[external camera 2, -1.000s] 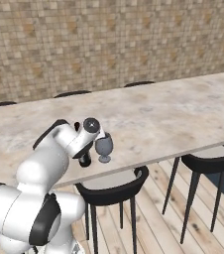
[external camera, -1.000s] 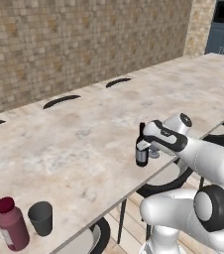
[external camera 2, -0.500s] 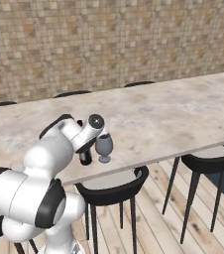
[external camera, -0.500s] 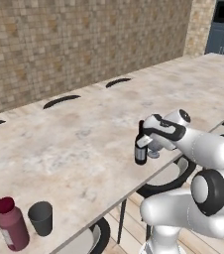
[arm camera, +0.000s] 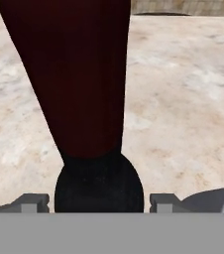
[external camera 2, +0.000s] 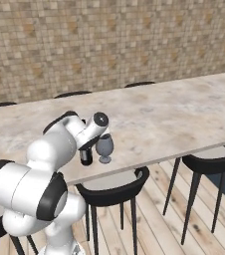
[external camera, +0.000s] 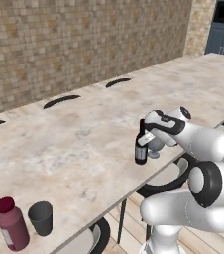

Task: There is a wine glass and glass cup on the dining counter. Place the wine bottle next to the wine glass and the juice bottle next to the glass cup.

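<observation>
Right of centre in the left base view, the gripper is clamped on the neck of the wine bottle, which stands upright on the dining counter just beside the wine glass. Down in the lower left corner, the juice bottle and glass cup stand close together, well apart from the arm.

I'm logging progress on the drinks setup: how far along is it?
Done, by the look of it: the juice bottle stands beside the glass cup on the dining counter. In hand: the wine bottle stands upright right beside the wine glass, with the tool at its neck. Left: letting go and backing away; whether the fingers are clamped can't be told.
</observation>
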